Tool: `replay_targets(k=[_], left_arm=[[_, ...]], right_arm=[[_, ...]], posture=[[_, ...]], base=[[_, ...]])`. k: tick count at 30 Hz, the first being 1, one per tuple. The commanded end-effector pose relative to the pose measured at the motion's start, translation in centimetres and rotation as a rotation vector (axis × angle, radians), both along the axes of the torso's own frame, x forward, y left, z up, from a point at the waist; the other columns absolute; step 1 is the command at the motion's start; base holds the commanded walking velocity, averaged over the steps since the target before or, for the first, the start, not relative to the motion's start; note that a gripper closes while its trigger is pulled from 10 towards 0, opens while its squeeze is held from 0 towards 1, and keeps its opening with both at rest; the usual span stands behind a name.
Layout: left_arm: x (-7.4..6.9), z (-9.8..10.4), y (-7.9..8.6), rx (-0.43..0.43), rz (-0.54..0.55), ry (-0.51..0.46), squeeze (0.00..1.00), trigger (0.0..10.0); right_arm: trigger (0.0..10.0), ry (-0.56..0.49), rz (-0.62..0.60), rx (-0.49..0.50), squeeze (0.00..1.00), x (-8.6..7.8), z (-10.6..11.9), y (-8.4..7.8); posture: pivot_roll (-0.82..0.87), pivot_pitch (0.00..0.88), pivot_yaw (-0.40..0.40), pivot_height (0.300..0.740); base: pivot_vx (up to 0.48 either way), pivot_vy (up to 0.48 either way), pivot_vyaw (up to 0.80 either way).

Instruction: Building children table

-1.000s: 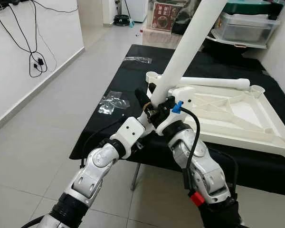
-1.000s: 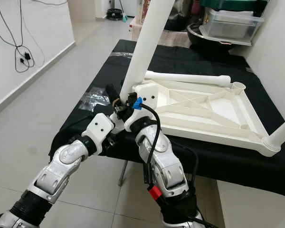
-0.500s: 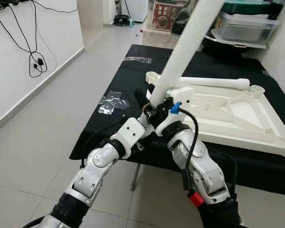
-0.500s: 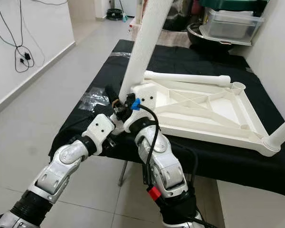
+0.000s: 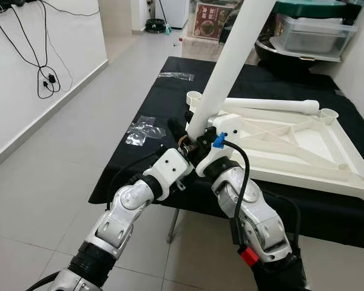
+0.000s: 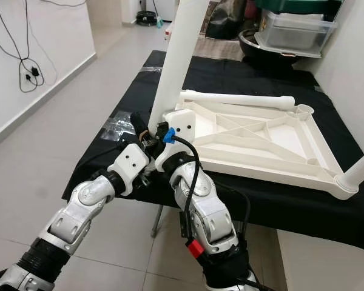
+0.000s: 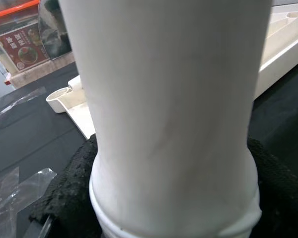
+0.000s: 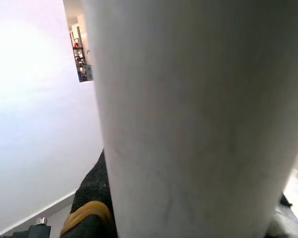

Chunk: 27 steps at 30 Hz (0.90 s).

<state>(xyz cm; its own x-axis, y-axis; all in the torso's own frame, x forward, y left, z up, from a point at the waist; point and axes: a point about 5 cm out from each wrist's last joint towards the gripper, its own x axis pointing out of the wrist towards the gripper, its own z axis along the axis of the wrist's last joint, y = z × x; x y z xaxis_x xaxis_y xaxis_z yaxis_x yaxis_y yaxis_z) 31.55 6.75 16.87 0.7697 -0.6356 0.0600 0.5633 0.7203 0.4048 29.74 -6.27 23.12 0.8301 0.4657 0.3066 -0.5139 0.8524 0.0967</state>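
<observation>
A long white table leg [image 5: 227, 60] rises steeply from my two grippers toward the upper right. My left gripper [image 5: 181, 134] and right gripper [image 5: 201, 142] are both shut on its lower end, at the near left corner of the upturned white table top [image 5: 303, 145]. The left wrist view shows the leg [image 7: 174, 109] close up between padded black fingers [image 7: 69, 193]. The right wrist view has the leg [image 8: 188, 124] beside a black finger with an orange band [image 8: 92, 198]. A second leg [image 5: 273, 105] lies along the top's far edge. A third leg [image 6: 361, 170] stands in the near right corner.
The table top rests on a black-covered table [image 5: 139, 176] whose near edge is just under my wrists. Clear plastic bags [image 5: 142, 129] lie on its left side. Cables [image 5: 45, 79] hang on the left wall. Storage boxes [image 5: 309, 33] stand behind.
My right gripper and the leg just above it have shifted a little to the left, and the leg now stands slightly steeper. The table top has not moved.
</observation>
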Motion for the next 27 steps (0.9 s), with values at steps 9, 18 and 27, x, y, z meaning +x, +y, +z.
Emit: replay_targets(k=[9, 18, 27], left_arm=[[-0.7, -0.96, -0.54, 0.051, -0.035, -0.001, 0.0, 3.8], [-0.63, -0.96, -0.22, 0.069, -0.016, -0.021, 0.0, 10.0], [-0.5, -0.94, -0.07, 0.072, -0.015, -0.026, 0.0, 10.0]], right_arm=[[10.0, 0.011, -0.024, 0.03, 0.0, 0.24, 0.39, -0.36], [10.0, 0.027, -0.039, 0.075, 0.0, 0.64, 0.61, -0.76], [10.0, 0.044, 0.003, 0.119, 0.0, 0.36, 0.85, -0.43]], posture=[[0.04, 0.043, -0.083, 0.74], [0.04, 0.043, -0.082, 0.74], [0.04, 0.041, -0.082, 0.74]], base=[[0.0, 0.0, 0.0], [0.0, 0.0, 0.0], [0.0, 0.0, 0.0]])
